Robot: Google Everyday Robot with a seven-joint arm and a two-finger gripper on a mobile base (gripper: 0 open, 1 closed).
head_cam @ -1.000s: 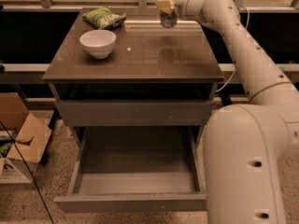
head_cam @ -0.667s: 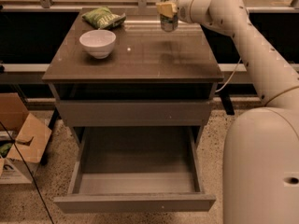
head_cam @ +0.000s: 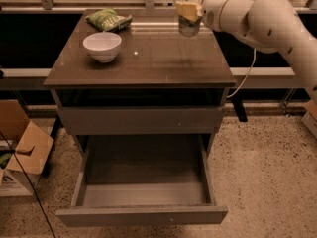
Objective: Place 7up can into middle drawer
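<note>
Can (head_cam: 189, 26): upper centre of frame, clamped between the fingers of the gripper (head_cam: 188, 10), over the far right of the tabletop (head_cam: 163, 58). Drawer (head_cam: 143, 214): lower centre, pulled open, nothing in it. Done: grasp, opening. Left, by judgement: carry down, release inside.

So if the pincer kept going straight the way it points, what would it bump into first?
Probably the green snack bag. The pincer, gripping the 7up can at the tabletop's back right, points picture-left along the back edge, where the bag lies. Depth is hard to judge.
</note>
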